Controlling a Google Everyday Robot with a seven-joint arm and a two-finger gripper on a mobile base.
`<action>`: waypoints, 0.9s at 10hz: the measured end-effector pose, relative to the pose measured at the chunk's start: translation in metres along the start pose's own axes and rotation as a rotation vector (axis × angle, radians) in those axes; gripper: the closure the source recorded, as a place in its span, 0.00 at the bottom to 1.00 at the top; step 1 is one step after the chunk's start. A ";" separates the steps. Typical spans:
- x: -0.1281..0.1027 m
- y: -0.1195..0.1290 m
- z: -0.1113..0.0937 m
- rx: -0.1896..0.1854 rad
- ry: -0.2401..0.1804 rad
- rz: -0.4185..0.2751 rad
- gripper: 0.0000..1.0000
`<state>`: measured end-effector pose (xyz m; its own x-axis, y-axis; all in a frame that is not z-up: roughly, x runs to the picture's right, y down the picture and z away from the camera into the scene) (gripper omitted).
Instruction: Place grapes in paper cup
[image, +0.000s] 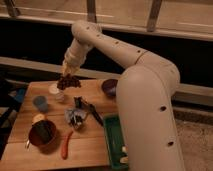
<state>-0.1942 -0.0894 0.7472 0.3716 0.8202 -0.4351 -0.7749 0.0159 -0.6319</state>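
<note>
A: Where is the gripper (68, 75)?

B: High over the far left part of the wooden table (95, 145), at the end of the big cream arm (125, 55) that reaches in from the right. It hangs right above the paper cup (54, 89).

A: And the grapes (68, 81)?

B: They hang from the gripper, clamped between its closed fingers. They show as a dark reddish-purple clump of small round fruit, lumpy at the edges, wider than the fingers above it. The bunch is in front of the cup's right rim in the view, partly covering it; whether it touches the cup I cannot tell.

A: What does the cup look like?

B: Small, pale and cylindrical, upright, with a wide round rim. Only its left side shows clear of the bunch.

A: What else is on the table?

B: A smaller blue cup (40, 103) stands near, to the front left of the paper cup. A purple bowl (110, 87) sits to the right, by the arm. Nearer the front lie a red chili pepper (66, 145), a dark round bowl (42, 134) and a green tray (114, 145) at the right edge.
</note>
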 end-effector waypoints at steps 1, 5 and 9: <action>-0.010 0.014 0.009 -0.003 -0.009 -0.033 1.00; -0.044 0.051 0.041 -0.015 -0.017 -0.135 1.00; -0.065 0.061 0.066 -0.032 -0.002 -0.174 1.00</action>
<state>-0.2996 -0.1039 0.7792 0.4972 0.8081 -0.3160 -0.6825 0.1393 -0.7175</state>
